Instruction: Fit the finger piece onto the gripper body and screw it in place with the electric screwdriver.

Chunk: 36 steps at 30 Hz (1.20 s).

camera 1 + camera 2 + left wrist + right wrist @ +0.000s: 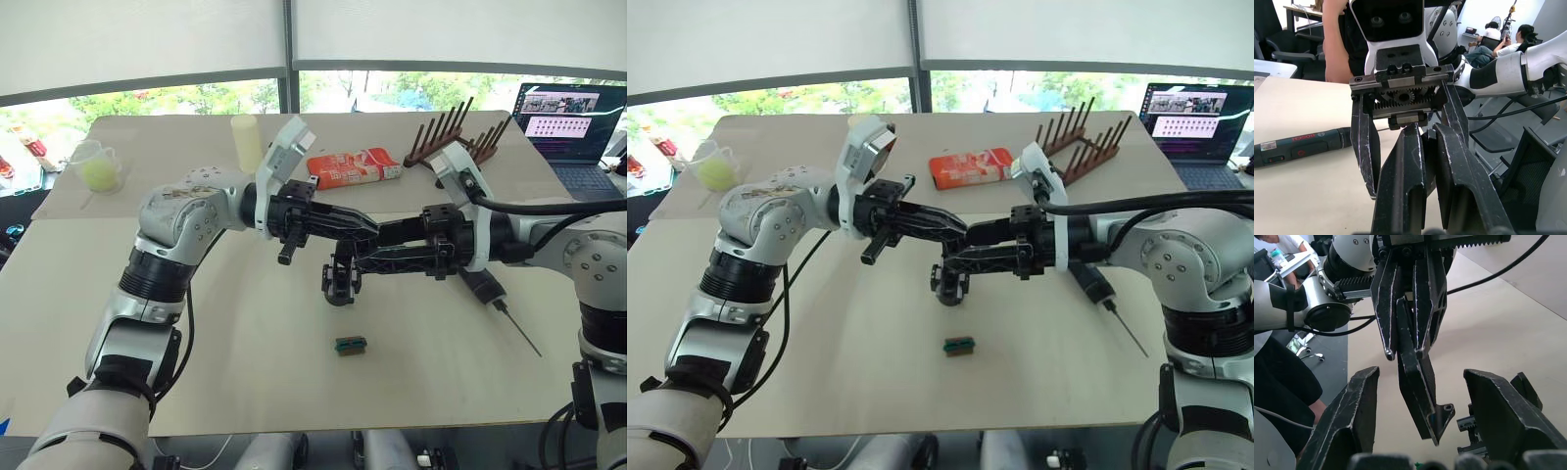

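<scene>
Above the beige table (245, 362), the left gripper (1405, 350) pinches the small black tapered plastic finger piece (1420, 391) between the right gripper's (377, 250) spread fingers, over the chunky black gripper body (340, 281).

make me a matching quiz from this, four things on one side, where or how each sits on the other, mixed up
1 finger piece
2 gripper body
3 electric screwdriver
4 green-and-brown block

a lying flat on the table, bit toward the robot
b clamped in the left tool
c alone on the table, nearest the robot
d standing mid-table, below the finger piece

Pairs: 1-b, 2-d, 3-a, 4-c
</scene>
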Available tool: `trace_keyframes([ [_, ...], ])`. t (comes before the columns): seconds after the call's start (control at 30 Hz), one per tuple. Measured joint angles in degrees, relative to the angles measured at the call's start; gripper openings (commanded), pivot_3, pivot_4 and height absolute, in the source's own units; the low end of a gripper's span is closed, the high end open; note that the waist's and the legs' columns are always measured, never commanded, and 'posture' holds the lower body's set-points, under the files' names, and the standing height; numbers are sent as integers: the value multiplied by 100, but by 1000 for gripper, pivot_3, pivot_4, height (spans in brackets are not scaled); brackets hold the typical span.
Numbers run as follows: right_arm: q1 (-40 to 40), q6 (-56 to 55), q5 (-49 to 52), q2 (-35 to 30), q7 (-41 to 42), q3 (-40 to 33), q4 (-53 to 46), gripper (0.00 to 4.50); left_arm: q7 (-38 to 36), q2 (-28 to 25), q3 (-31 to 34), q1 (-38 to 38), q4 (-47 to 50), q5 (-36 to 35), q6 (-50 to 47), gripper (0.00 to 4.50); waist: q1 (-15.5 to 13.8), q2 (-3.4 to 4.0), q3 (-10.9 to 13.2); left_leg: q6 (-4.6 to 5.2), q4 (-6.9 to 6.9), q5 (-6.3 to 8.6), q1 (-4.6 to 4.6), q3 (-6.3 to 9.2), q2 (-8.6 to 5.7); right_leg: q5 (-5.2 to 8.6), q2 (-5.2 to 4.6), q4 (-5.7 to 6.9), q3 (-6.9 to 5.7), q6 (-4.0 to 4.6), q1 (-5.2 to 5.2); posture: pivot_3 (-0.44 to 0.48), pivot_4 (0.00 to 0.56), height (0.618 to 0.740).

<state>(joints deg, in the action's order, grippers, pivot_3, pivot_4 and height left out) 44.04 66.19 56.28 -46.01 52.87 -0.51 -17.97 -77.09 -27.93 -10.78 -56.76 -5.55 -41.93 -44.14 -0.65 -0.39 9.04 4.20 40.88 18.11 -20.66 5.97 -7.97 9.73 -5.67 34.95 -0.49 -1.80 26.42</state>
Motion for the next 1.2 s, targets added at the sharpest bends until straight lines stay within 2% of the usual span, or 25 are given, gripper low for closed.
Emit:
trace_keyframes([
  [0.33, 1, -182, -154, 32, 160, 19, -38, 3000, -19, -6, 75, 8, 22, 128, -2, 0, 0, 0, 0, 0, 0, 0, 0, 0, 0, 0, 0, 1, -1, 0, 2, 0, 150, 740],
  [0.43, 51, -181, -152, 56, 156, 19, -38, 2120, -7, -1, 89, 8, 22, 130, -38, 0, 3, 0, 0, 0, 0, 0, 0, 0, 0, 0, 0, 1, 0, 0, 2, 0, 150, 740],
  [0.6, 189, -192, -222, 150, 82, 34, -53, 410, 58, 46, 177, 9, -16, 127, -133, 0, 2, 0, 0, 0, 1, 0, 0, 0, 0, 0, 1, 3, -1, 0, 2, 0, 150, 740],
  [0.77, 214, -236, -349, 165, 148, 50, -53, 325, 83, 72, 234, 9, -28, 129, -240, 0, 2, 0, 0, 0, 1, 0, -1, 0, 0, 0, 1, 3, -2, 0, 2, 0, 150, 740],
  [0.97, 101, -516, -581, 73, 412, 176, -69, 325, -291, -158, 204, -1, -217, 227, -145, 2694, 4, 0, 0, -1, 0, 0, 0, 0, -1, 0, 2, 4, -3, 0, 4, 0, 150, 740],
  [1.03, -20, -701, -692, 42, 467, 176, -83, 325, -538, -393, 190, -6, -593, 483, 194, 3675, 19, 0, 0, -3, 1, -2, 0, -1, -1, 0, 3, 6, -1, 0, 6, 0, 150, 740],
  [1.1, -128, -926, -831, 12, 560, 176, -135, 325, -802, -618, 114, 15, -1016, 921, 863, 4471, 24, 0, 0, -6, 0, -3, 1, -1, 0, 0, 3, 6, -3, 0, 7, 0, 150, 740],
  [1.2, -336, -1199, -985, -48, 639, 170, -187, 325, -1118, -857, 63, 243, -1660, 1591, 2015, 4500, 15, 1, 0, -6, -2, -4, 0, 0, 0, 0, 2, 5, -5, 1, 8, 0, 150, 740],
])
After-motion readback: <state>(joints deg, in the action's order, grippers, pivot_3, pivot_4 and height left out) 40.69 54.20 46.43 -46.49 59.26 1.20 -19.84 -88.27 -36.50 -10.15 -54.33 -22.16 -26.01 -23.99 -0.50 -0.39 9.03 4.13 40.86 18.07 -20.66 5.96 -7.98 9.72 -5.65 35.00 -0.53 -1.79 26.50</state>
